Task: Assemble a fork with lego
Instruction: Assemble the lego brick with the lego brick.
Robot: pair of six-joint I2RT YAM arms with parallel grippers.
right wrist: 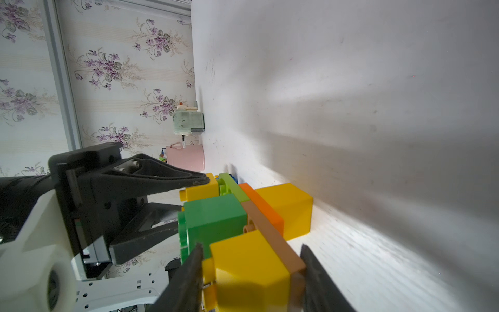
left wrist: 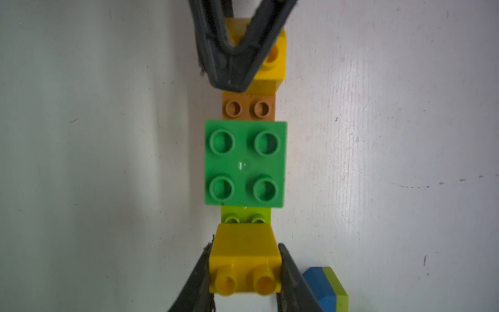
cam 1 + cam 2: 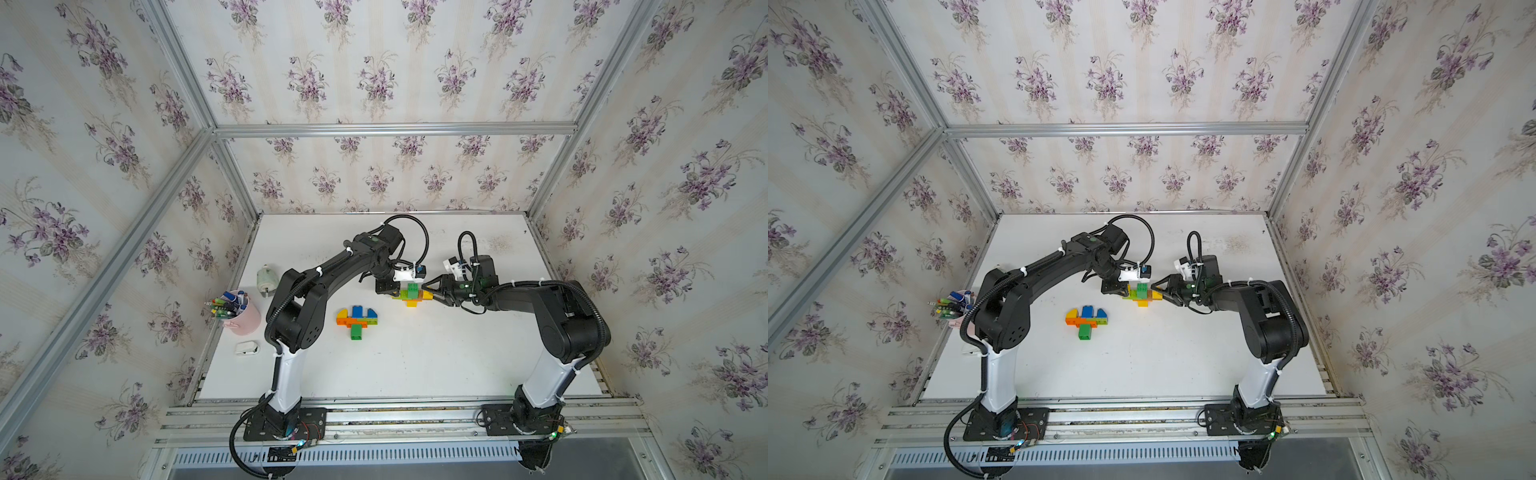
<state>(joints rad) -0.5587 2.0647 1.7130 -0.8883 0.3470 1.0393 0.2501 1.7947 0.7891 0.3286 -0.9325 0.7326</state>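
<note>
A small lego assembly (image 3: 412,294) (image 3: 1144,294) hangs between my two grippers just above the table (image 3: 415,365). It has a dark green square brick (image 2: 244,163) in the middle, over a brown plate (image 2: 248,108) and a lime plate (image 2: 245,216), with a yellow brick at each end. My left gripper (image 2: 244,254) (image 3: 390,291) is shut on one yellow end brick (image 2: 244,272). My right gripper (image 1: 251,251) (image 3: 430,293) is shut on the other yellow end brick (image 1: 248,267) and the brown plate. A second lego assembly (image 3: 357,321) (image 3: 1087,320) of orange, blue, yellow, lime and green bricks lies flat nearer the front.
At the table's left edge stand a pink cup of marker pens (image 3: 241,318) (image 1: 186,158) and a pale green jar-like object (image 3: 266,278) (image 1: 187,123). A small white object (image 3: 247,348) lies in front of the cup. Papered walls and metal rails close in the table.
</note>
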